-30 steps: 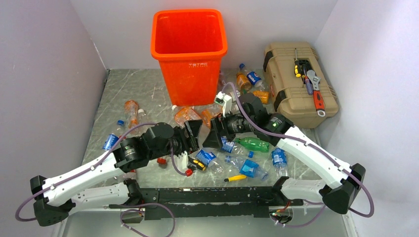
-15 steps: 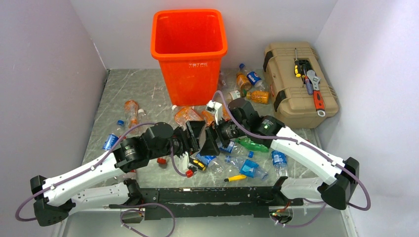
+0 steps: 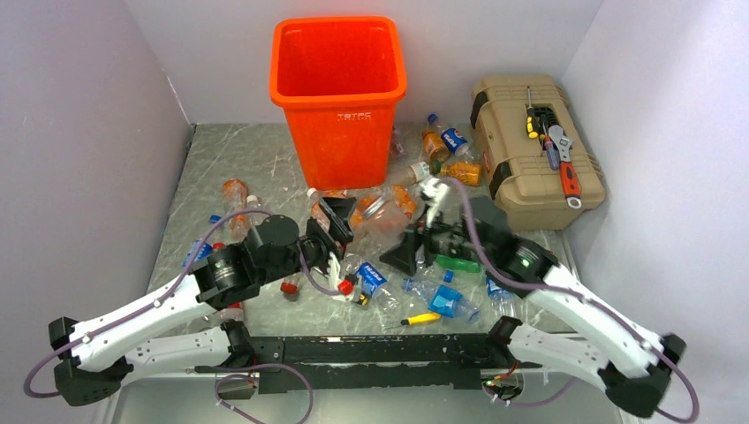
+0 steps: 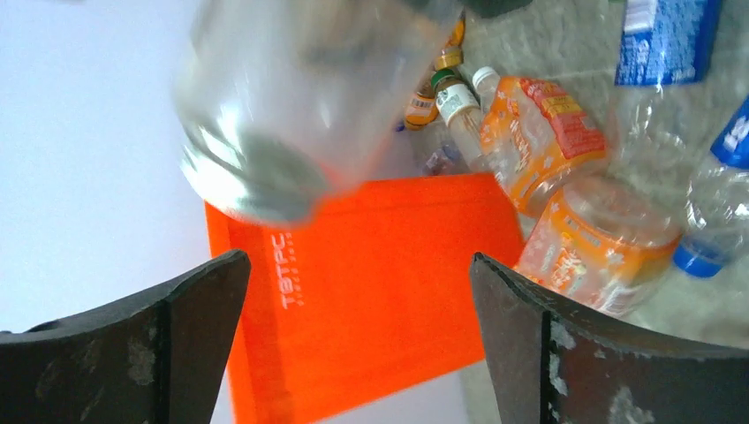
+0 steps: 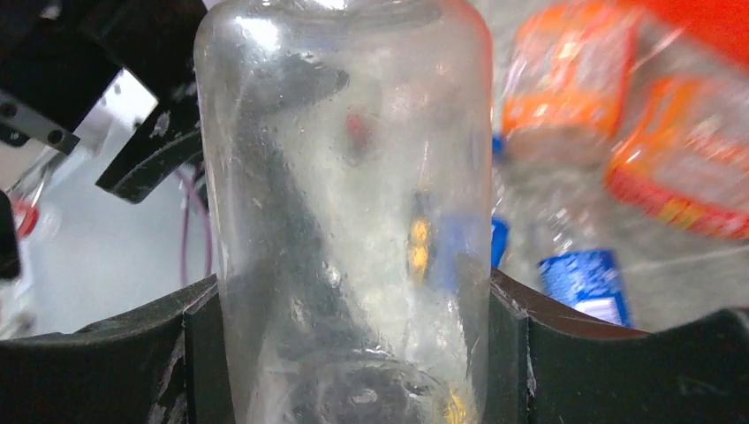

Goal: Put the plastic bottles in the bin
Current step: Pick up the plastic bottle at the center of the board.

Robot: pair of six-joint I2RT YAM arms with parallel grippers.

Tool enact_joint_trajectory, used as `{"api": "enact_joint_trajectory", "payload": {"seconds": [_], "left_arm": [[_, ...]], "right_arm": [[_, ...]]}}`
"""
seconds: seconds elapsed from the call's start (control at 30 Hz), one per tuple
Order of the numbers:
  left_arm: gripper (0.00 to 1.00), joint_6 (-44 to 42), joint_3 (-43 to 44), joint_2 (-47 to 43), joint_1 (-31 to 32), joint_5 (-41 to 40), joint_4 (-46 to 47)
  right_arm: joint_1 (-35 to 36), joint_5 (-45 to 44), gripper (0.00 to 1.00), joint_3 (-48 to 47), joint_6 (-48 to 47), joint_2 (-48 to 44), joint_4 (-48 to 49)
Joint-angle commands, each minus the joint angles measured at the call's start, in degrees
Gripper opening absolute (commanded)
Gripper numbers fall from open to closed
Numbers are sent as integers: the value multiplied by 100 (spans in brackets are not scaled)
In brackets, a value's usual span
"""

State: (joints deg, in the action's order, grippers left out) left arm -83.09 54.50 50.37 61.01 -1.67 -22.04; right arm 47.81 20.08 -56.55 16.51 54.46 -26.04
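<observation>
Right gripper [image 5: 353, 309] grasps the clear bottle [image 5: 344, 159] round its body; I judge it light, slick, crushable; left gripper [image 4: 358, 261] gapes released.

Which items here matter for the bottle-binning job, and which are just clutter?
Job: orange bin; clear bottle in the right gripper; green bottle; orange bottle.
Clutter: tan toolbox; red-handled wrench on it; yellow-handled screwdriver.
</observation>
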Motion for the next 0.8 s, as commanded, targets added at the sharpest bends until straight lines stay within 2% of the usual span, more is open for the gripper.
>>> {"api": "enact_joint_trajectory", "payload": {"seconds": [0.0, 0.13, 0.27, 0.33, 0.5, 0.67, 0.77], "left_arm": [[99, 3112, 466, -199, 16, -426, 583], [100, 6298, 578, -318, 16, -359, 1176], [99, 8813, 2, -389, 4, -447, 2886], [99, 9880, 258, -79, -60, -180, 2878], [99, 11462, 1149, 933, -269, 318, 2379], [99, 12638, 1063, 1278, -807, 1324, 2963], [100, 12869, 1006, 1492, -922, 1665, 3201]], "right_arm": [[-18, -1242, 46, 788, -91, -1291, 1748], [-18, -1548, 45, 1527, -3, -1906, 2748], [-18, -1568, 43, 1953, 61, -2033, 3534], [-18, -1441, 42, 2099, 81, -2020, 3872], [-18, -1309, 42, 2401, 192, -1994, 4542], [-17, -1251, 42, 2468, 220, -1908, 4696], [-18, -1293, 42, 2499, 230, -1908, 4777]]}}
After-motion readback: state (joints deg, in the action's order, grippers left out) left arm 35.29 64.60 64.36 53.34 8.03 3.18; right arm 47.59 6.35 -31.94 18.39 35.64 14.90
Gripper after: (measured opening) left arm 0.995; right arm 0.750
